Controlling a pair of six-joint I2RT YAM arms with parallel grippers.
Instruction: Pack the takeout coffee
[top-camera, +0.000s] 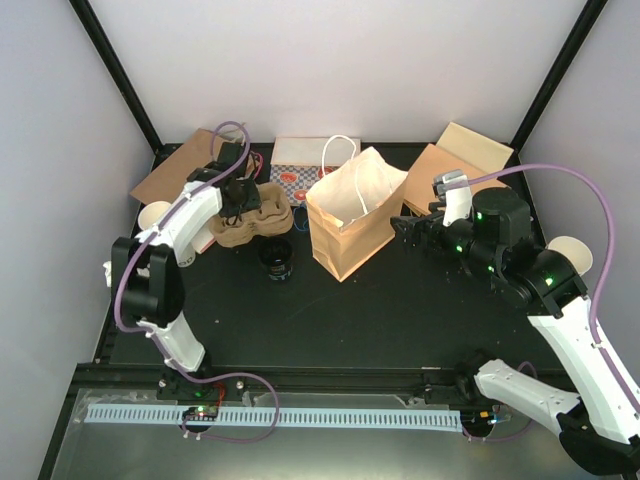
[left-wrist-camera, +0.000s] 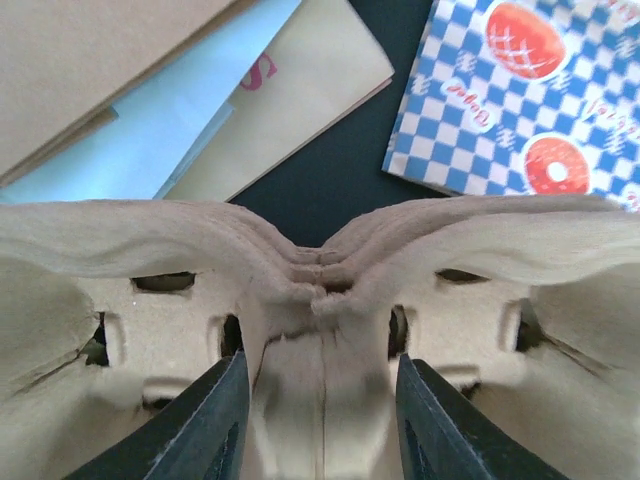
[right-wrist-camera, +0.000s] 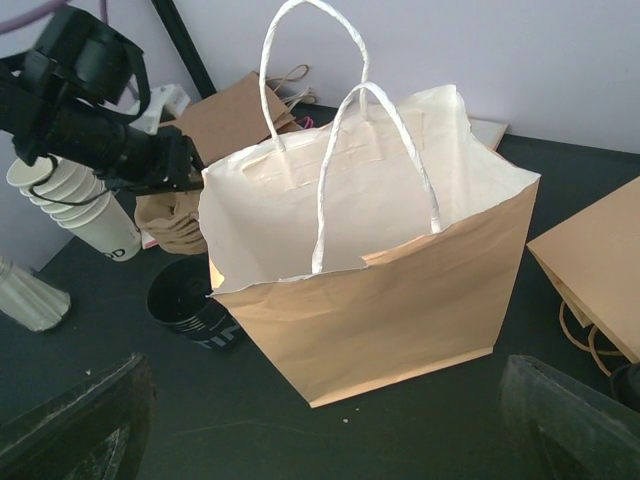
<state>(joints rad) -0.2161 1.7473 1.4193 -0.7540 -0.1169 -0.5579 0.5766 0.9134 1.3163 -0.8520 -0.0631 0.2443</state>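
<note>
A short stack of open black cups stands on the dark table just left of the open brown paper bag (top-camera: 350, 215) (right-wrist-camera: 380, 290). Behind it lies a stack of brown pulp cup carriers (top-camera: 258, 222) (left-wrist-camera: 320, 290) (right-wrist-camera: 172, 222). My left gripper (top-camera: 235, 205) (left-wrist-camera: 320, 420) comes down onto that stack, its two dark fingers pressed against either side of the top carrier's central ridge. My right gripper (top-camera: 405, 232) (right-wrist-camera: 320, 430) hovers right of the bag, open, holding nothing.
Stacks of cream paper cups (top-camera: 160, 215) (right-wrist-camera: 80, 205) stand at the far left. Flat brown bags (top-camera: 185, 165) lie at the back left and more at the back right (top-camera: 462, 158). A blue checkered paper (top-camera: 300, 175) (left-wrist-camera: 530, 100) lies behind the carriers. One cream cup (top-camera: 572, 252) sits far right.
</note>
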